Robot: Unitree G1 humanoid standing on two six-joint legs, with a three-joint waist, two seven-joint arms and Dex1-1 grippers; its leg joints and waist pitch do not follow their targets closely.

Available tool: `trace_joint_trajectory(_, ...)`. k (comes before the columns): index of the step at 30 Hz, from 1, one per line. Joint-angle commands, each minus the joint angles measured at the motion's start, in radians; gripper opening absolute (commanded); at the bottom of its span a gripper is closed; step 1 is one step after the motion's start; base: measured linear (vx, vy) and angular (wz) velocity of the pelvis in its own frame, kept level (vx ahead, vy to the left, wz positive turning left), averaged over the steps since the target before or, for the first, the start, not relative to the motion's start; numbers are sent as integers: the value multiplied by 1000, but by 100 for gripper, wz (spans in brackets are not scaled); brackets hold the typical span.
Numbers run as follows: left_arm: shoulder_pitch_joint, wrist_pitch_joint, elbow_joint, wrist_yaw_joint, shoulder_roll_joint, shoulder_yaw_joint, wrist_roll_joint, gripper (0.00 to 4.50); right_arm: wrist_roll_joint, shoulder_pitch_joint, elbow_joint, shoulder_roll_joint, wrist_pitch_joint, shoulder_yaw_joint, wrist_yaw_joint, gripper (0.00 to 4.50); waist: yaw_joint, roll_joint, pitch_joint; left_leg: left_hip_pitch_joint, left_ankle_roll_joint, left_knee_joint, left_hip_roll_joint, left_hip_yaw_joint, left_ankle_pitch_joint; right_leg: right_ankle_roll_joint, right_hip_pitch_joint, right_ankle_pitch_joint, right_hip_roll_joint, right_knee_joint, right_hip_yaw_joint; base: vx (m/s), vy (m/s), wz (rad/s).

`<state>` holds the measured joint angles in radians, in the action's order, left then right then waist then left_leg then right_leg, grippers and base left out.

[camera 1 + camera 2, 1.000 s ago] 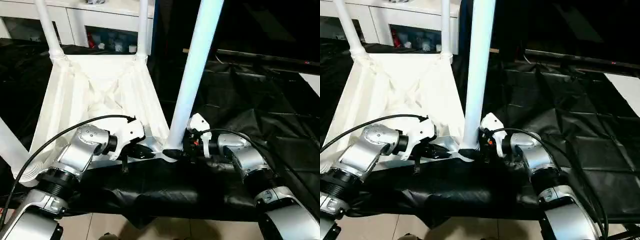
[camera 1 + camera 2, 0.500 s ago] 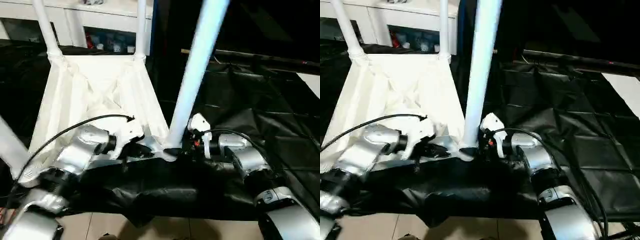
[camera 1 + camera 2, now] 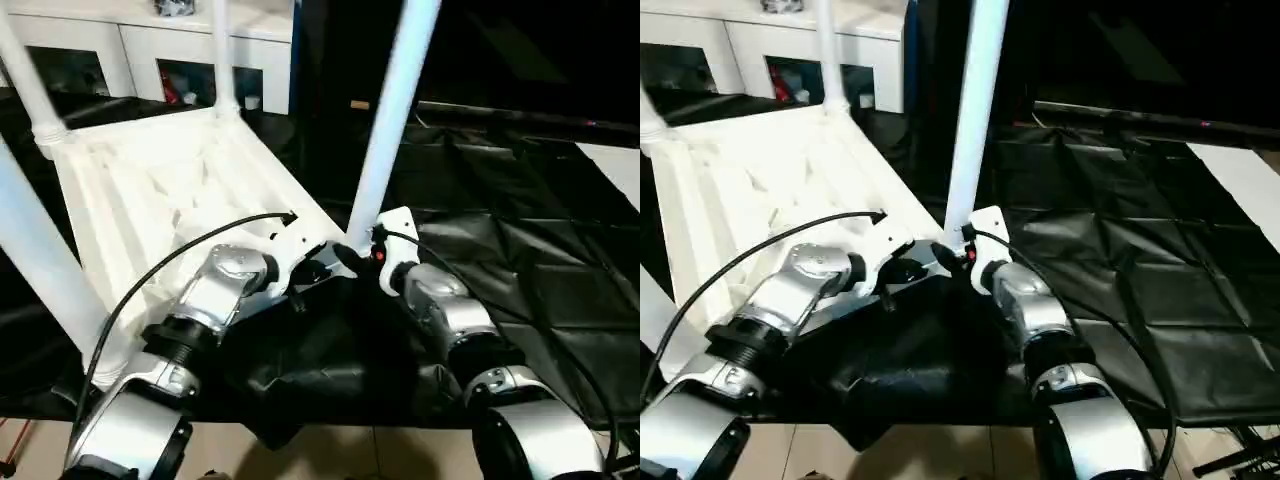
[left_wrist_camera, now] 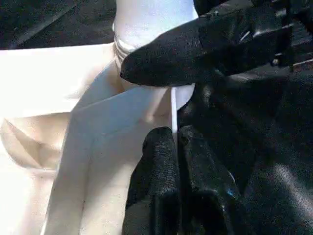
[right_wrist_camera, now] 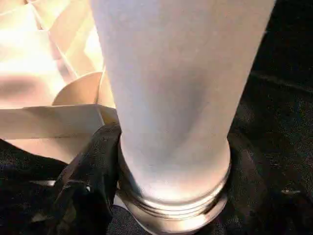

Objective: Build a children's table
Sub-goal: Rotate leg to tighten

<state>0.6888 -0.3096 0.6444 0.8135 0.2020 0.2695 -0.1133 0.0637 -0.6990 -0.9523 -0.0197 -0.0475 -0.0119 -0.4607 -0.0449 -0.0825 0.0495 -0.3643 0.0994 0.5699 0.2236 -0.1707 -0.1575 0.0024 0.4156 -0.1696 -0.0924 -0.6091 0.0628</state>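
Right claw (image 5: 171,196): we see its two black fingers (image 5: 93,176) on either side of the base of the near leg (image 3: 390,120), grasping it just above the threaded collar where the leg enters the corner socket (image 3: 345,262). In the left wrist view one of these fingers (image 4: 195,49) lies across the foot of the same leg.

Left claw (image 4: 178,161): we see its fingers closed on the thin white rim of the top beside that socket. In the head views it sits at the near edge of the top, just beside the right claw, and a black cable (image 3: 190,255) arcs over its silver forearm (image 3: 215,290).

Children's table (image 3: 170,190): we see the white top lying upside down, ribbed underside up, on black sheeting (image 3: 520,250) that covers a work table. The held leg rises from its near right corner, tilted slightly. Two more legs (image 3: 222,55) stand in the far corners, and a fourth (image 3: 40,250) rises at the near left, running out of the picture.

Background: we see a white cabinet (image 3: 150,45) with glass doors behind the table's far edge, and pale floor tiles (image 3: 940,450) below the near edge of the sheeting.
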Motion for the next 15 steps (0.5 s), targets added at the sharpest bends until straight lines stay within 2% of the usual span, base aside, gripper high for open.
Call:
trace_joint_trajectory(1, -15, 40, -11, 44, -44, 31, 35, 0, -20, 5, -13, 37, -6, 64, -73, 351, -4, 11, -57, 7, 16, -68, -1, -2, -396, -127, -33, -454, -37, 98, -28, 0, 0, 0)
trace_joint_trajectory(2, -20, 48, -15, 60, -38, 32, 37, 0, -22, 4, -12, 31, -6, 65, -81, 351, -5, 10, -58, 6, 13, -69, 0, -2, -385, -132, -34, -436, -38, 96, -28, 0, 0, 0)
trace_joint_trajectory(3, -24, 48, -19, 71, -33, 32, 39, 0, -26, 3, -10, 25, -1, 66, -87, 380, -6, 9, -58, 4, 11, -69, 1, -3, -374, -138, -36, -418, -38, 94, -29, 0, 0, 0)
trace_joint_trajectory(4, -33, 63, -30, 98, -20, 34, 44, 0, -29, 6, -1, 10, 7, 75, -117, 388, -6, 10, -59, 5, 10, -69, 2, -4, -369, -142, -35, -404, -38, 93, -30, 0, 0, 0)
trace_joint_trajectory(5, -57, 77, -61, 166, 13, 40, 61, 0, -31, 19, 30, -31, 24, 98, -213, 391, -6, 10, -60, 4, 4, -69, 3, -5, -358, -152, -38, -377, -38, 90, -31, 0, 0, 0)
trace_joint_trajectory(7, -66, 87, -74, 193, 27, 44, 68, 0, -32, 25, 43, -48, 31, 108, -254, 391, -11, 10, -61, 2, -11, -67, 5, -8, -336, -169, -41, -326, -39, 85, -33, 0, 0, 0)
trace_joint_trajectory(8, -87, 90, -107, 266, 55, 52, 91, 0, -28, 49, 76, -84, 57, 130, -358, 391, -16, 10, -62, 4, -16, -66, 7, -9, -317, -183, -43, -286, -39, 80, -34, 0, 0, 0)
trace_joint_trajectory(10, -98, 116, -124, 320, 77, 59, 102, 0, -12, 63, 100, -112, 54, 136, -437, 391, -20, 7, -64, 2, -30, -64, 7, -12, -276, -199, -46, -228, -36, 72, -34, 0, 0, 0)
trace_joint_trajectory(11, -102, 120, -129, 340, 88, 61, 106, 0, -2, 68, 113, -125, 51, 135, -471, 391, -22, 10, -64, 5, -34, -64, 7, -13, -258, -210, -46, -196, -34, 68, -35, 0, 0, 0)
trace_joint_trajectory(13, -107, 136, -137, 380, 109, 61, 112, 0, 18, 79, 143, -151, 41, 134, -543, 391, -23, 10, -63, 4, -34, -66, 8, -13, -253, -219, -49, -184, -34, 65, -34, 0, 0, 0)
trace_joint_trajectory(15, -109, 136, -143, 411, 125, 59, 117, 0, 38, 86, 167, -173, 29, 135, -607, 391, -24, 10, -60, 8, -30, -67, 8, -13, -287, -218, -46, -225, -34, 69, -34, 0, 0, 0)
